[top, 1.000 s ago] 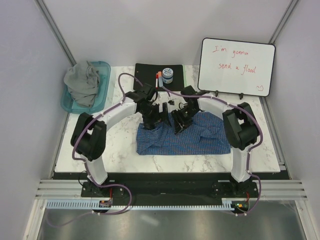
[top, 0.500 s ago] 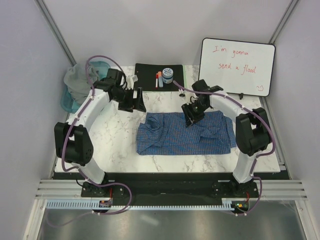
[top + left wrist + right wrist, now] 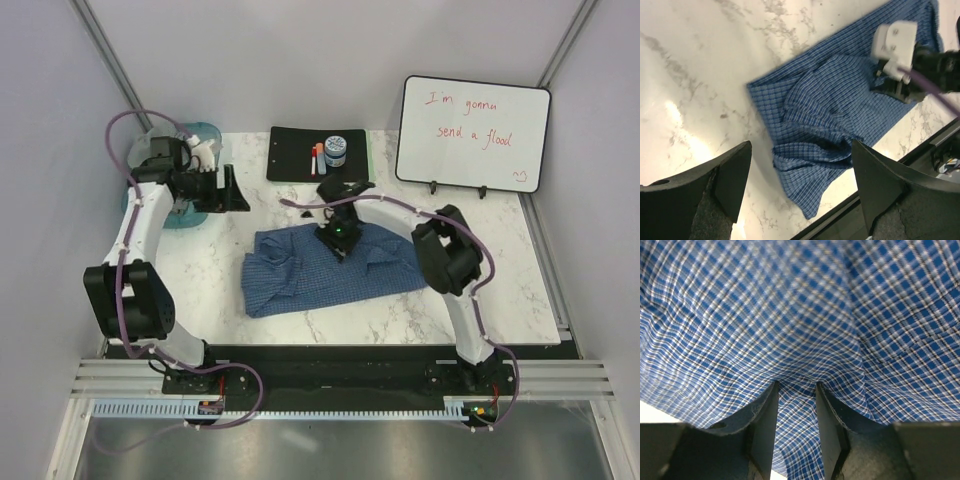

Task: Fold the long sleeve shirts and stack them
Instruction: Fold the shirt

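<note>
The blue-and-white check shirt (image 3: 330, 268) lies rumpled on the marble table, one corner trailing toward the front edge. The left wrist view also shows this shirt (image 3: 830, 120). My right gripper (image 3: 338, 238) is down on its upper middle. In the right wrist view the right gripper (image 3: 796, 386) has its jaws partly open on the check cloth (image 3: 800, 315). My left gripper (image 3: 226, 190) hangs open and holds nothing, beside the teal tub (image 3: 205, 132) at the far left. Through the left gripper (image 3: 801, 165) I see table, shirt and my right gripper. The grey shirt is hidden behind the left arm.
A whiteboard (image 3: 473, 133) stands at the back right. A black mat (image 3: 292, 166) at the back centre carries markers (image 3: 318, 160) and a small jar (image 3: 336, 150). The table's dark front edge (image 3: 340, 352) runs just below the shirt.
The left arm swung away from the shirt to the far left by the tub. The right gripper moved left, and the check shirt slid left with it.
</note>
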### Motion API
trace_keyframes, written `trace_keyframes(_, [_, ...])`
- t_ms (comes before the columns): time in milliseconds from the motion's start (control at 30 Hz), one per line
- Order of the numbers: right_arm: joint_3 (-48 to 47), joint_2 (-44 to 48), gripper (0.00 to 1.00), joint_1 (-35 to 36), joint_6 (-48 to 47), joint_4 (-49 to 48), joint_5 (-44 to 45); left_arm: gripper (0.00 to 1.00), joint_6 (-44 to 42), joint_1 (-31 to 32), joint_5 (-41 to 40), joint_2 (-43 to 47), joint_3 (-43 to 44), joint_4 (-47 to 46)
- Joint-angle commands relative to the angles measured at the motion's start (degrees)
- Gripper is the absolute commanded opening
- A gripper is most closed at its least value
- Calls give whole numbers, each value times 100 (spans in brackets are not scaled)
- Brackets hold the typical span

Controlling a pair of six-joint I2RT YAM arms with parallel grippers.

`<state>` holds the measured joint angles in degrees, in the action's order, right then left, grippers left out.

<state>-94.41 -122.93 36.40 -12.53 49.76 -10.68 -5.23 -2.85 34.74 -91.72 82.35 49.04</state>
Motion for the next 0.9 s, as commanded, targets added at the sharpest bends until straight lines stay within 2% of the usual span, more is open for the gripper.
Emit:
trace_keyframes(0, [-1034, -810, 44, 927, -1379, -204, 539, 86, -398, -672, 490, 392, -393, 9])
trace_keyframes(33, [-1149, -855, 44, 1017, -1583, -203, 941, 85, -452, -760, 455, 418, -464, 9])
trace_keyframes(200, [-1273, -250, 48, 677, -1639, -177, 1384, 81, -1118, -761, 51, 348, -746, -70])
trace_keyframes(367, [-694, 998, 51, 271, -497, 253, 622, 75, -1243, -761, -56, -126, -729, -105])
trace_keyframes(500, [298, 1570, 46, 227, 22, 359, -91, 73, -1173, -761, 76, -267, -633, -236])
trace_keyframes(700, [1556, 1527, 41, 139, 181, -123, 170, 73, -1155, -761, 85, -198, -456, -281])
trace_keyframes(867, [1461, 1097, 38, -544, 137, -502, 496, 73, -1330, -761, 68, 5, -745, -289])
